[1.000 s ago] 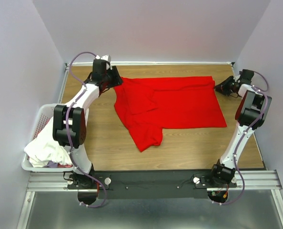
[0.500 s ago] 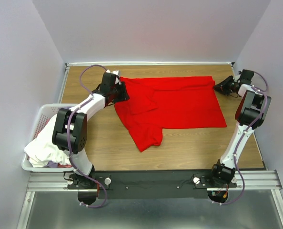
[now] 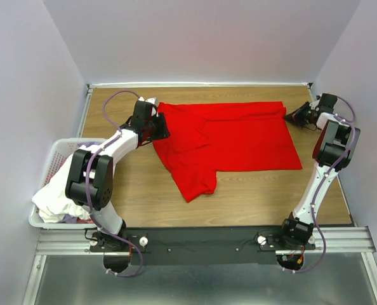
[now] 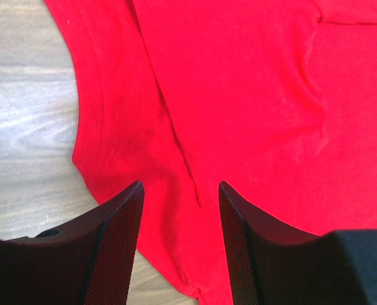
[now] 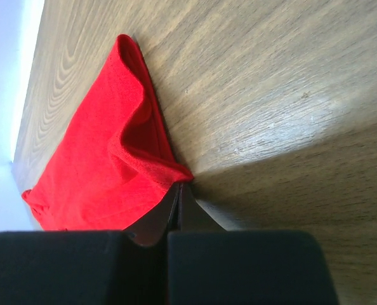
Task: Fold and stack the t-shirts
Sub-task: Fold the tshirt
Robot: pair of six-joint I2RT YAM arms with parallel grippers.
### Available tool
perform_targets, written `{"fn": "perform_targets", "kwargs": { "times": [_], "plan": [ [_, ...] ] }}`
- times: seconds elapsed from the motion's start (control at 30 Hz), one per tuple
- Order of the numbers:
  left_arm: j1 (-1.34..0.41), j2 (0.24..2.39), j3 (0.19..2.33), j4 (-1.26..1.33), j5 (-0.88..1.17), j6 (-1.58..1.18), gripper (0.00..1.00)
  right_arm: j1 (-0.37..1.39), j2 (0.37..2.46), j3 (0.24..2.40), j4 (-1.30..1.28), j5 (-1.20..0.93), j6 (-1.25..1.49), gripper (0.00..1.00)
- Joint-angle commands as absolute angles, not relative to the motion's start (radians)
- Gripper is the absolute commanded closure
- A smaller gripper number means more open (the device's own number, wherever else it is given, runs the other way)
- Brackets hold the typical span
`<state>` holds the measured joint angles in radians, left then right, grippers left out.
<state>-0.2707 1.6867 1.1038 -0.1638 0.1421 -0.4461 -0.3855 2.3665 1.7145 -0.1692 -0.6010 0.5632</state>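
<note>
Left wrist view: the left gripper (image 4: 179,190) holds its fingers part open over the red t-shirt (image 4: 239,95), with a fold crease running between them (the overhead view hides this gap).
Right wrist view: the right gripper (image 5: 179,189) is pinched tight on the shirt's far right corner, and the hem bunches at its tips.
Overhead view: the red t-shirt (image 3: 233,136) lies spread across the far half of the table (image 3: 131,184), with one sleeve pointing toward the arms.
Room: a wood-grain tabletop and pale lilac walls (image 3: 195,38).
Basket (image 3: 49,166): white plastic, at the table's left edge, holding white t-shirts (image 3: 58,198) in a heap.
</note>
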Motion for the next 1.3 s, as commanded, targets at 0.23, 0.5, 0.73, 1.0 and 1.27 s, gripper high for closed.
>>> {"fn": "perform_targets", "kwargs": {
  "times": [0.23,0.5,0.73,1.0,1.27],
  "plan": [
    [-0.276,1.649,1.088,-0.155,0.117,-0.442,0.41,-0.383,2.275,1.663,-0.196,-0.603,0.566,0.99],
    [-0.275,1.641,1.083,-0.163,0.107,-0.437,0.41,-0.383,2.197,1.608,-0.196,-0.589,0.548,0.99],
    [-0.275,1.634,1.068,-0.163,0.107,-0.44,0.41,-0.383,2.236,1.624,-0.195,-0.551,0.543,0.73],
    [-0.275,1.631,1.068,-0.17,0.103,-0.445,0.41,-0.383,2.333,1.707,-0.195,-0.525,0.554,0.61],
    [-0.275,1.646,1.081,-0.173,0.104,-0.454,0.41,-0.38,2.396,1.743,-0.195,-0.482,0.584,0.6]
  ]
}}
